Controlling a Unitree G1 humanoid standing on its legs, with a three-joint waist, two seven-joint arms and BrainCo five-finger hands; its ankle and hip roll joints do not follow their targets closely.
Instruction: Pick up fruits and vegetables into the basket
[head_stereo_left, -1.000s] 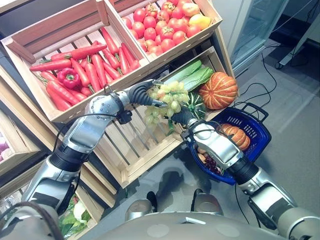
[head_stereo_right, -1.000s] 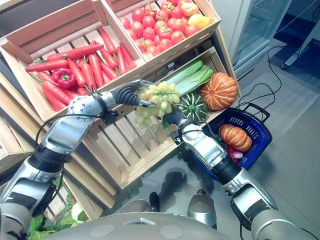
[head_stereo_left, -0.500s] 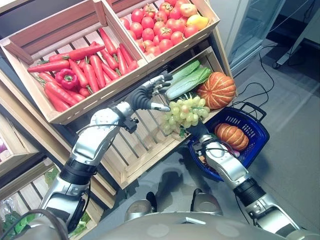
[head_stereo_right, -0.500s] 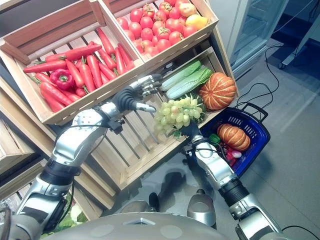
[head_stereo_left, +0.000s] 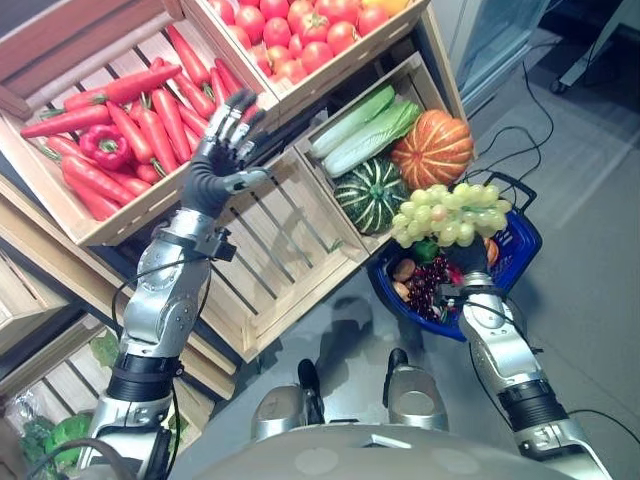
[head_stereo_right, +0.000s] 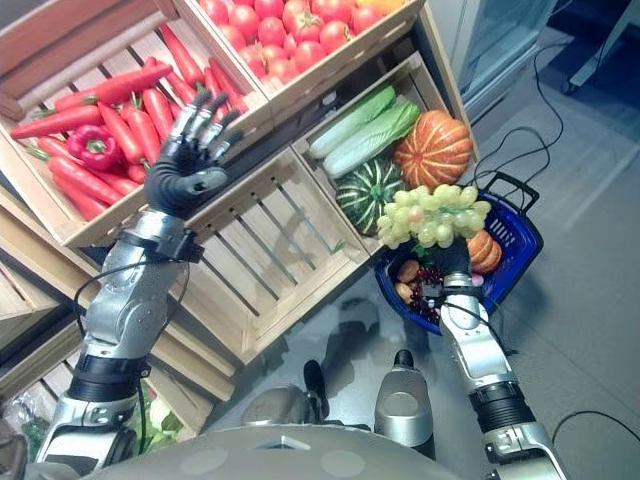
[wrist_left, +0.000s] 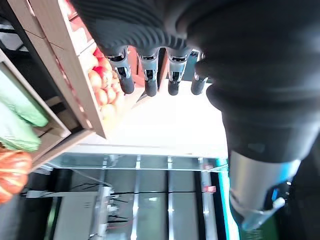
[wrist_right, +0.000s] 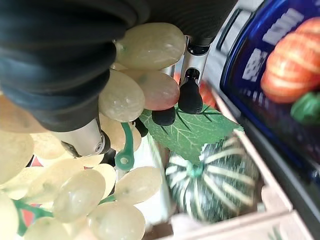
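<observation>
Right hand: curled round a bunch of pale green grapes, smooth oval berries, held directly over the basket. Left hand: fingers spread, empty, raised before the carrot crate's front edge. Slatted wooden crates, stepped. Blue plastic basket, rounded, on floor at lower crate's corner; inside, ribbed orange pumpkin, dark grapes. Lower crate: orange pumpkin, striped green squash. Red carrots, glossy red pepper.

Silver-grey arms, each robot hand dark-ribbed with silver, dark-tipped fingers.
</observation>
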